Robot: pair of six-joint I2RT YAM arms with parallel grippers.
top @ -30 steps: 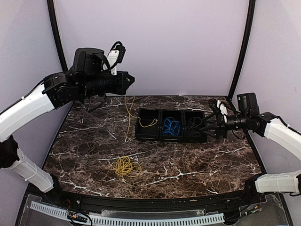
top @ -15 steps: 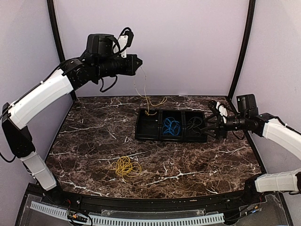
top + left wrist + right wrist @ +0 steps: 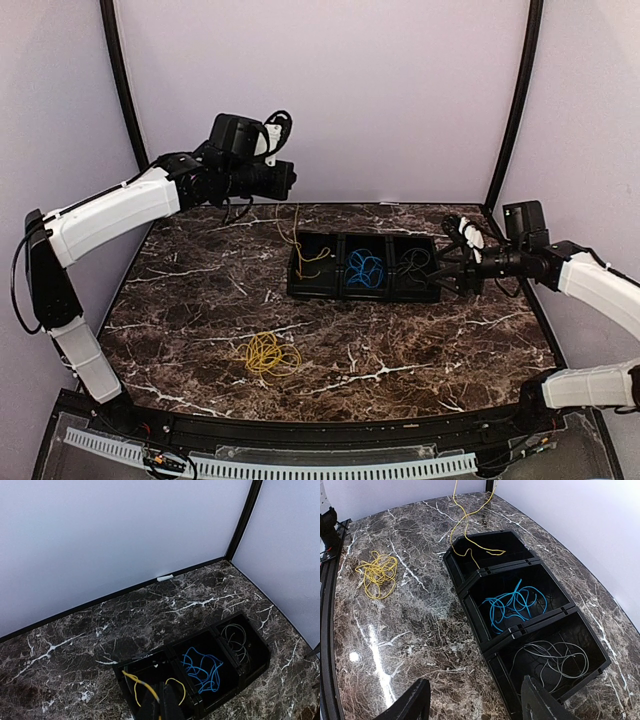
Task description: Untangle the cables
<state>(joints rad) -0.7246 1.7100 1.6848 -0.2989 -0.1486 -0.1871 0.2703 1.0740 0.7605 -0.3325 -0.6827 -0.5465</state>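
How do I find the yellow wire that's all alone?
Find the dark marble table, then the black three-compartment tray on it. Toward the near edge, left of the tray, a tangled yellow coil lies on bare marble; the other yellow cable dangles into the tray.

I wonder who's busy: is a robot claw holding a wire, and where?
The left gripper pinches the thin yellow wire partway along; the rest dangles into the black plastic tray. The right gripper is open, holding nothing.
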